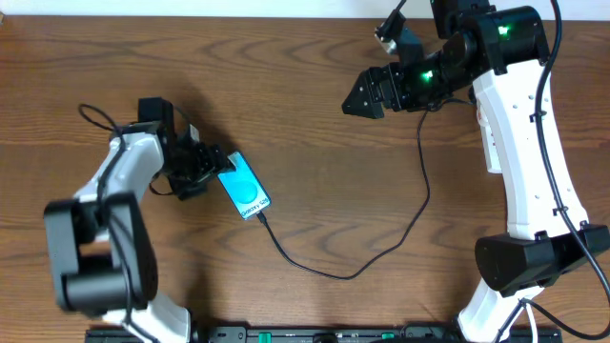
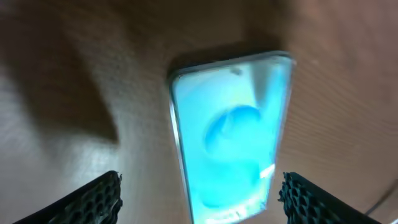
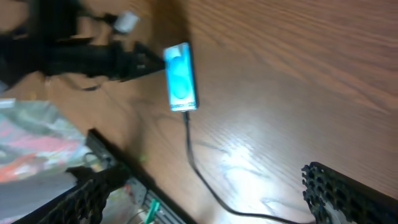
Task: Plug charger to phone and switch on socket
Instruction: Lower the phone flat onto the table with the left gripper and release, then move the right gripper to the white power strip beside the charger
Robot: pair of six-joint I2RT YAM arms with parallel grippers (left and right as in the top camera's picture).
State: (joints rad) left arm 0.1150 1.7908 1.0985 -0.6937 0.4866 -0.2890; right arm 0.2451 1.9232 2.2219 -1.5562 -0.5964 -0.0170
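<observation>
The phone (image 1: 244, 188) lies flat on the wooden table, teal screen up. It also shows in the left wrist view (image 2: 231, 134) and the right wrist view (image 3: 180, 84). The charger cable (image 1: 334, 274) loops from under my right arm to the phone's near end, where its tip (image 3: 185, 115) meets the phone. My left gripper (image 1: 212, 171) is open, hovering just left of the phone, its fingers either side of it (image 2: 199, 199). My right gripper (image 1: 362, 97) is open and empty, raised at the back right (image 3: 211, 193). A white edge under the right arm (image 1: 490, 143) may be the socket; the rest is hidden.
A black rail (image 1: 315, 334) runs along the table's front edge and shows in the right wrist view (image 3: 124, 171). A crumpled grey and red bag (image 3: 31, 143) lies beyond that edge. Thick robot cables hang by the right arm (image 1: 558, 143).
</observation>
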